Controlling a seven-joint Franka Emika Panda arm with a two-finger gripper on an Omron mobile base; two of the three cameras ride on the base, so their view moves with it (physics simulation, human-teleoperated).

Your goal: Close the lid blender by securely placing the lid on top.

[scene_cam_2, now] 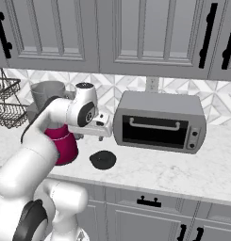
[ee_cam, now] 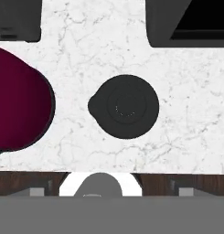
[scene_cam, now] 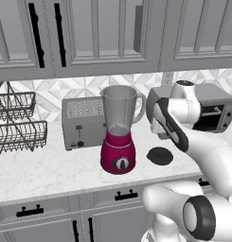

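The white arm's two-finger gripper [scene_cam_2: 101, 136] hung above the marble counter, not touching anything; whether its jaws were parted or closed could not be told, since the fingertips were too small in the right base view and not clear in the hand view. It held nothing visible.

Landmark: the small round black domed lid [ee_cam: 125, 106]. It lay flat on the white marble counter [ee_cam: 186, 128], directly under the hand camera, near centre of that view, with a small spout-like tab on its edge toward the blender side. In the left base view the lid [scene_cam: 160, 155] sat on the counter below the arm's dark wrist; in the right base view the lid [scene_cam_2: 103, 159] was just below the gripper, apart from it.

Beside the lid, not touching, stood the blender with tall clear grey-tinted jar and rounded magenta base [scene_cam: 118, 130], upright, its mouth uncovered, dial facing front. Magenta base [ee_cam: 19, 105] showed close to the lid in the hand view.

On the lid's other side, near and apart, sat the boxy silver toaster oven with dark glass door [scene_cam_2: 159, 122]. Beyond the blender from the lid stood a silver slot toaster [scene_cam: 83, 122], just beside the jar. Farther past that was a two-tier wire rack [scene_cam: 15, 123]. Grey cabinets with black handles [scene_cam: 98, 33] hung above the lid's counter.
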